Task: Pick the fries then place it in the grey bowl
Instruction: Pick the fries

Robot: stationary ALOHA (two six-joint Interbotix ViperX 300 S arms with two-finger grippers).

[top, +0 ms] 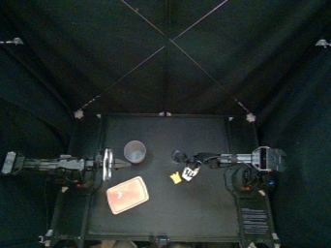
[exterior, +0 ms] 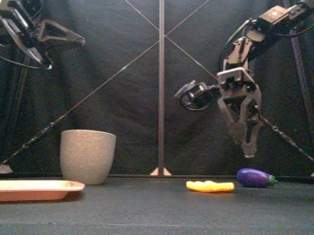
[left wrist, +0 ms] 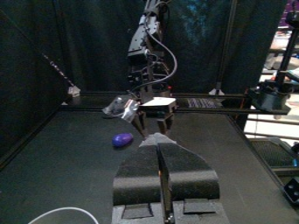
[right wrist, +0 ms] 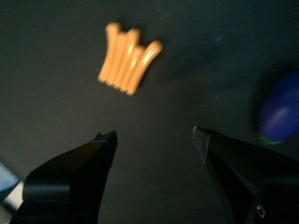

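Note:
The fries [exterior: 210, 186], a small yellow bundle of sticks, lie flat on the black table right of the middle, also seen as the fries [top: 175, 176] and the fries [right wrist: 129, 58]. My right gripper [right wrist: 153, 136] hangs open above the table, pointing down, a little short of the fries with nothing between its jaws; it shows as the right gripper [exterior: 252, 145] in the front view. The tall grey speckled cup [exterior: 88, 156] stands upright at the left, the cup [top: 135, 149] being well apart from the fries. My left gripper [left wrist: 163, 145] rests shut at the table's left side.
A purple toy [exterior: 254, 177] lies just right of the fries, and the purple toy [right wrist: 281, 105] is beside the right jaw. The flat pink tray [top: 128, 195] lies at the front left, near the cup.

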